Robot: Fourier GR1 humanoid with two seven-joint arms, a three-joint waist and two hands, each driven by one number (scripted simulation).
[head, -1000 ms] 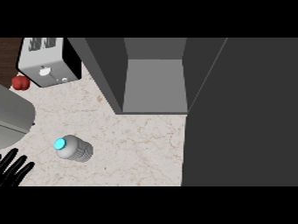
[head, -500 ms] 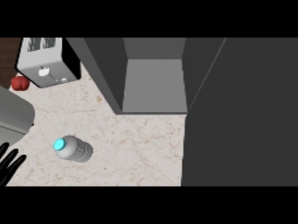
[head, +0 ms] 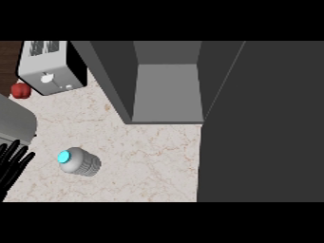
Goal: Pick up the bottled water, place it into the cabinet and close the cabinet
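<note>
Plainly, the left hand (head: 4,171) sits at the lower left edge, fingers straight and spread, holding nothing, just beside the bottle (head: 79,162) but apart from it. The bottle stands on the counter (head: 150,161), seen nearly from above, cyan cap up. Risk: a sideways brush from those fingers could tip or roll it, since it looks tall and narrow. Behind it, the toaster (head: 51,66) and a red thing (head: 20,90) lie well apart from its likely path. A grey block at the left edge is cut off; I cannot tell what it is. Further right, the cabinet (head: 168,80) stands open, and the bottle could catch its front lip going in. The door (head: 270,123) fills the right side, hiding whatever lies beneath it. The right hand shows nowhere
</note>
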